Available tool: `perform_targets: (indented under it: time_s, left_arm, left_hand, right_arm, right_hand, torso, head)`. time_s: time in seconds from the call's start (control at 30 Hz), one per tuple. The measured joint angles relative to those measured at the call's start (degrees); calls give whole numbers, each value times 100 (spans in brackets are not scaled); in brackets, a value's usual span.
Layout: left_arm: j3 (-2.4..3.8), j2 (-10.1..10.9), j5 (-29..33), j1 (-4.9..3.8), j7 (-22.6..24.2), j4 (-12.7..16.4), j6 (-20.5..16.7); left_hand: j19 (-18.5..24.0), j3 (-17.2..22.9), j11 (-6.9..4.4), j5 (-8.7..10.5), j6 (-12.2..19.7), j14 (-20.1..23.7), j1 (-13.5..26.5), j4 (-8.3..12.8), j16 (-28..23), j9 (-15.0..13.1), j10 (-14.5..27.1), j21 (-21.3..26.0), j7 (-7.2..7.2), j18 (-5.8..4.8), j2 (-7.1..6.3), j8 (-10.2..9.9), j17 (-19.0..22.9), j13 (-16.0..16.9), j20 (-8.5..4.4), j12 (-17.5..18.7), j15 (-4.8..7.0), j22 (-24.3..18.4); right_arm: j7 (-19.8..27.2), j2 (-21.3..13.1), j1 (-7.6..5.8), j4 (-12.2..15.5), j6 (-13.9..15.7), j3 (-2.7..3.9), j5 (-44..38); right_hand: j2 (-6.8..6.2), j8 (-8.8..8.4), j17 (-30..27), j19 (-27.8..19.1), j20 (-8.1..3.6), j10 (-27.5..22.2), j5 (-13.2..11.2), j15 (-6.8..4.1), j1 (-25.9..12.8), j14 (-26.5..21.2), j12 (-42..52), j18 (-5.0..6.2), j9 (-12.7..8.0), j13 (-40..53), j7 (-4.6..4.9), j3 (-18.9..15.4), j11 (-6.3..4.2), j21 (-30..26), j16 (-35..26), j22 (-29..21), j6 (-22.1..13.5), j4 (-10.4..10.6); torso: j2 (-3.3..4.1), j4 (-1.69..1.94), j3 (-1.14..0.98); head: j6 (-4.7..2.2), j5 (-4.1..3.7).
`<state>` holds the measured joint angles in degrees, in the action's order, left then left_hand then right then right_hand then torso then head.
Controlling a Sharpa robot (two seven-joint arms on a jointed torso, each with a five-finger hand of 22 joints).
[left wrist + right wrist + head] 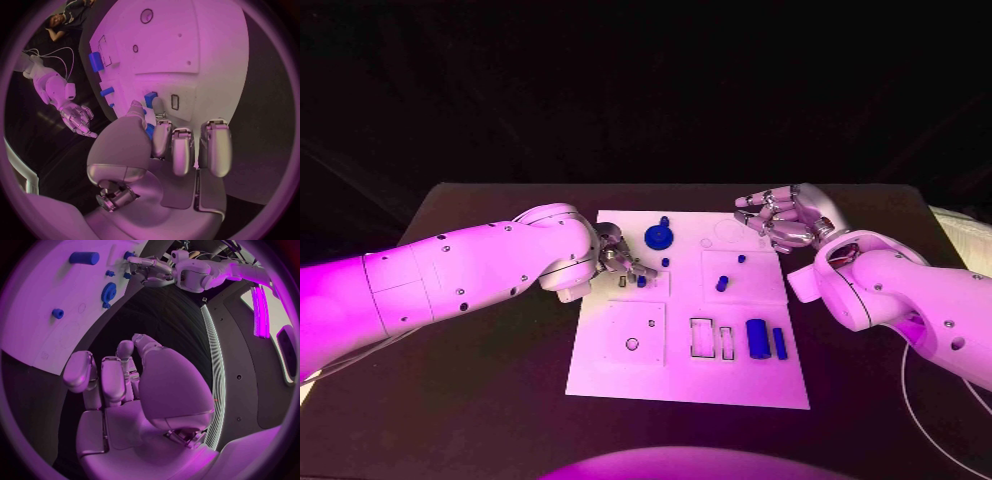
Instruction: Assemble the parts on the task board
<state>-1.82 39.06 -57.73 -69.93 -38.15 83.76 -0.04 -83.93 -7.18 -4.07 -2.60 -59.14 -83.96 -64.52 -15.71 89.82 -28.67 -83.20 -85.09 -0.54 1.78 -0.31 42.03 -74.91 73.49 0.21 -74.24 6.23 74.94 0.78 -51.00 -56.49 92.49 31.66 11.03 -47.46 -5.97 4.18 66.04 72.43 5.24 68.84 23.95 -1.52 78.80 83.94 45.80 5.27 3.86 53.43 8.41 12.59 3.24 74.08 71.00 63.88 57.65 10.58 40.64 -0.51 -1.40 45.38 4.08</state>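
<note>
While my left hand (620, 268) pinches a small blue part (150, 99) over the board's left side, my right hand (783, 218) hangs empty.

From the left wrist I see thumb and one finger closed on that part, just above the white board (625, 372) near a small rectangular slot (175, 101). My right hand sits past the board's far right corner, fingers curled loosely apart, touching nothing. On the board lie a blue gear (658, 236) at the far edge, a small peg (721, 284) near the middle, and a cylinder (757, 340) beside a thin bar (779, 344) toward the near right.
</note>
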Motion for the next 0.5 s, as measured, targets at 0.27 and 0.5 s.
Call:
perform_targets:
  time_s: [0.27,0.5]
  left_arm:
    - [3,31,6,-1,0,17,0]
    - [158,156,100,-20,2,168,0]
  left_hand:
    - [0,0,0,0,0,0,0,0,0,0,0,0,0,-1,0,0,0,0,0,0,0,0]
    - [0,-73,54,0,128,0,-82,73,0,-19,157,230,80,0,28,-92,0,-308,0,296,0,-1]
  right_arm:
    - [5,-4,1,1,4,0,0]
    - [9,-4,4,-2,5,-1,0]
  right_hand:
    - [0,0,0,0,0,1,0,0,0,0,0,0,0,0,0,0,0,0,0,0,0,0]
    - [0,0,0,0,0,1,0,0,0,0,0,0,0,0,0,0,1,0,0,0,0,0]
  torso:
    - [2,-2,2]
    - [4,-2,7]
  head:
    - [-1,1]
    - [-14,-14]
